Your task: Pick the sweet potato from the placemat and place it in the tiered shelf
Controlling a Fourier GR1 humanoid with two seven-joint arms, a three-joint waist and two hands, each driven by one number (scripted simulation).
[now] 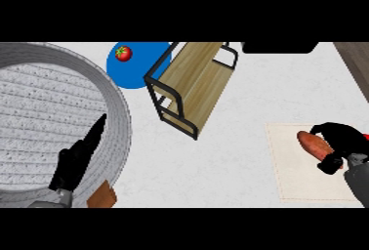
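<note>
The right hand point(337, 144), black-fingered, is seen at the right edge of the frame, its fingers curled round the orange-brown, elongated sweet potato point(313, 144). The sweet potato is still low over the pale beige, square placemat point(302, 180) at lower right; whether it is lifted clear or still resting there cannot be told. The grasp is judged made or nearly made.

The carry and the placing remain to be done. The tiered shelf point(193, 83), light wooden boards in a black metal frame, stands at upper centre, well apart from the placemat, with nothing seen on its boards.

The left hand point(78, 158) is noted at lower left, fingers straight, resting over the rim of a large grey ribbed round object point(43, 107). A small red tomato point(123, 52) lies on a blue round plate point(137, 73) beside the shelf, upper left.
</note>
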